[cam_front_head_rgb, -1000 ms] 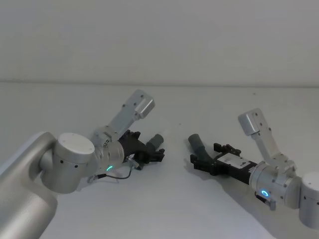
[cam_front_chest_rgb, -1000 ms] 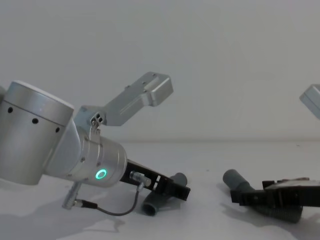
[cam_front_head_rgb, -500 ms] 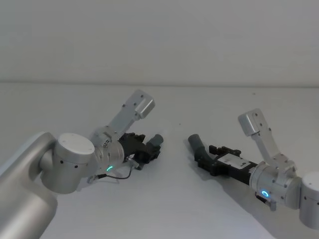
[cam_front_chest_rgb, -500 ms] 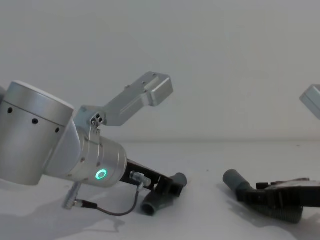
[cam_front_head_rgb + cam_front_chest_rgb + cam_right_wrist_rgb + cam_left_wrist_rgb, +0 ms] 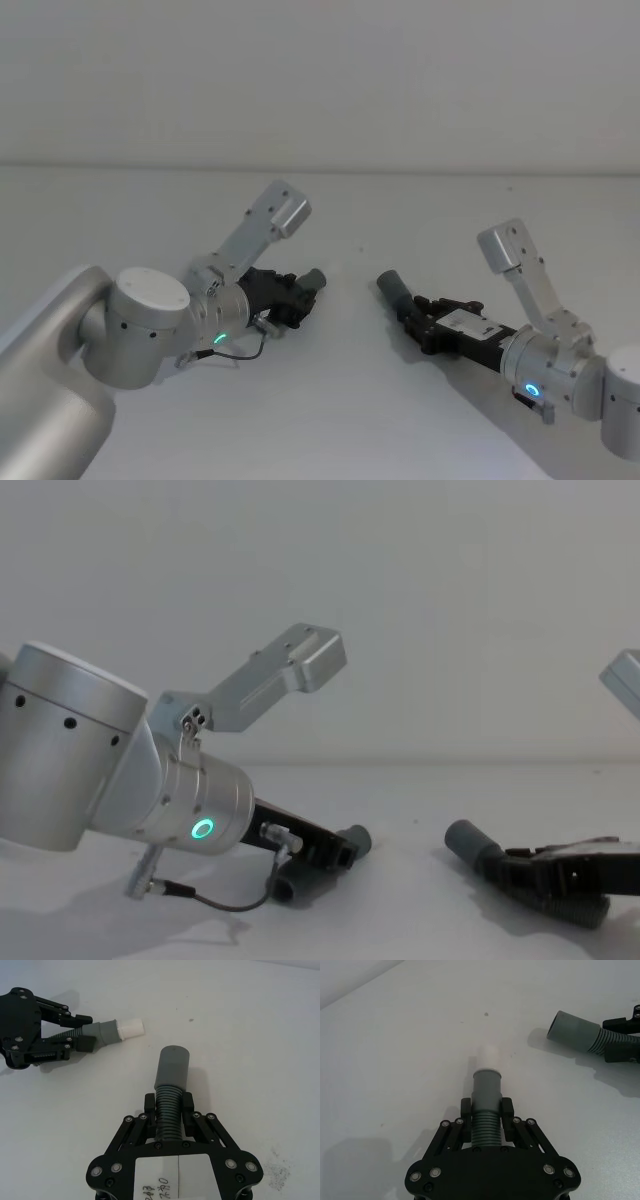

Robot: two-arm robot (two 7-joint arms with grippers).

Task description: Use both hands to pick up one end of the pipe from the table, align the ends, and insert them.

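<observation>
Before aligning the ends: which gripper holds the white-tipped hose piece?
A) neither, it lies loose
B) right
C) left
C: the left gripper is shut on the white-tipped hose piece; the right gripper grips the other hose piece, which ends in a plain grey cuff.

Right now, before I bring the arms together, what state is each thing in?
left gripper: jaws shut on the ribs of the white-tipped hose.
right gripper: jaws shut on the ribs of the plain-cuffed hose.
white-tipped hose: held, end free, not inserted.
plain-cuffed hose: held, cuff apart from the other end.
</observation>
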